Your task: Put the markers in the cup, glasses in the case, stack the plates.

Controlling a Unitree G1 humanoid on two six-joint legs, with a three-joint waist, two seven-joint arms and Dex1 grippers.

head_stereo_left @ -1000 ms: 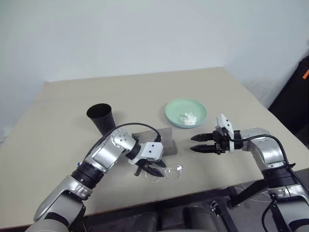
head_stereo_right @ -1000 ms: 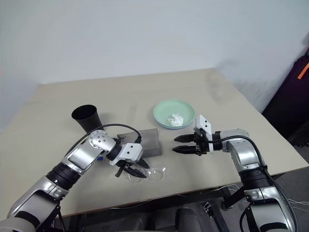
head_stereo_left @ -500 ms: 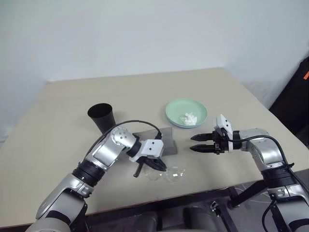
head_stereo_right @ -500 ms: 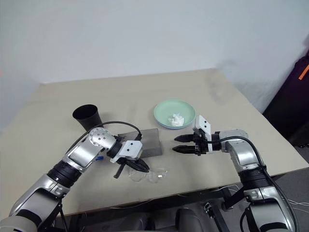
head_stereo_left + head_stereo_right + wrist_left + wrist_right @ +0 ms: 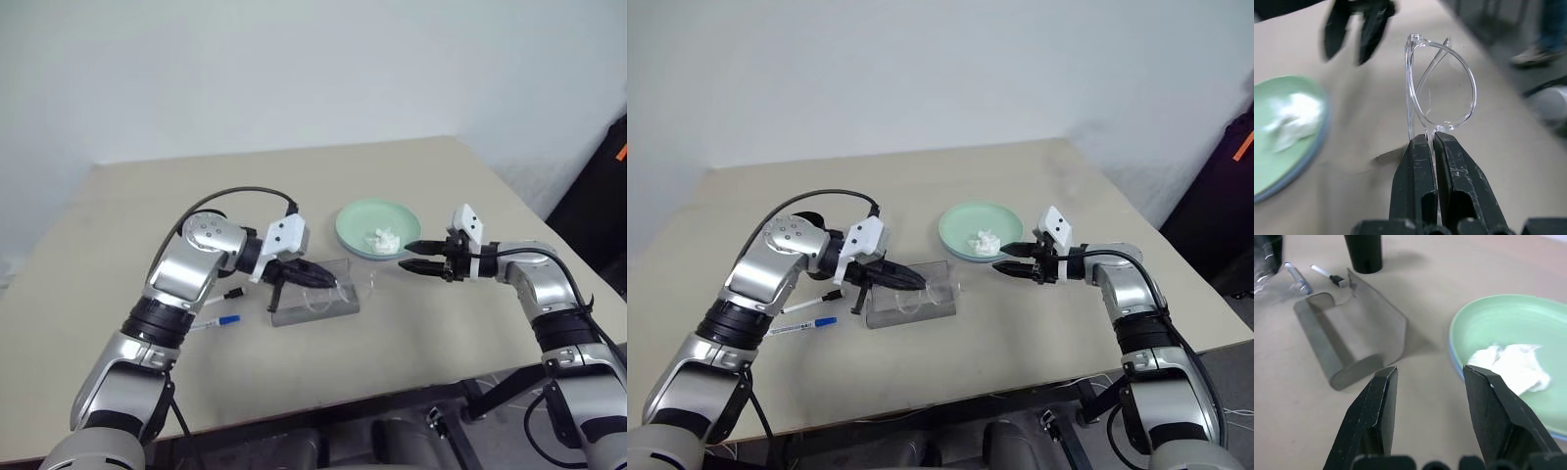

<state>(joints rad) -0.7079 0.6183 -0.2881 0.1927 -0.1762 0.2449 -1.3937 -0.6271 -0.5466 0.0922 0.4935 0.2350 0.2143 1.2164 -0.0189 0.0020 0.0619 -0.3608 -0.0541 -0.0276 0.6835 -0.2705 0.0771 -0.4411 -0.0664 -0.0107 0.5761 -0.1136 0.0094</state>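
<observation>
No readable brand, label or writing on anything in view.

Left gripper point(image 5: 1435, 139) is clamped on the glasses point(image 5: 1440, 83), pinching the clear frame at the bridge. The lenses stick out past its fingertips, lifted off the table point(image 5: 411, 176) and hanging over the case point(image 5: 315, 302).

The case is grey and lies open right under the left gripper's tips. Nothing sits in the tray itself.

Right gripper point(image 5: 1430, 377) has its fingers point(image 5: 1382, 396) spread apart, nothing between them. It hovers just off the near rim of the green plate point(image 5: 378, 227), tips pointing toward the case and the left gripper, with a gap between the two grippers.

Green plate holds a crumpled white tissue point(image 5: 383, 238). A light blue rim shows under its edge, so the blue plate point(image 5: 1454, 364) is already stacked beneath it.

Two markers lie on the table behind the left gripper, beside that arm's forearm: blue-capped marker point(image 5: 216, 322) nearer the table's front edge, black-capped marker point(image 5: 223, 298) just beyond it. Neither is in the cup.

Black cup point(image 5: 1364, 252) stands upright beyond the case as seen from the right gripper, past the markers. Can't tell what's inside it.
</observation>
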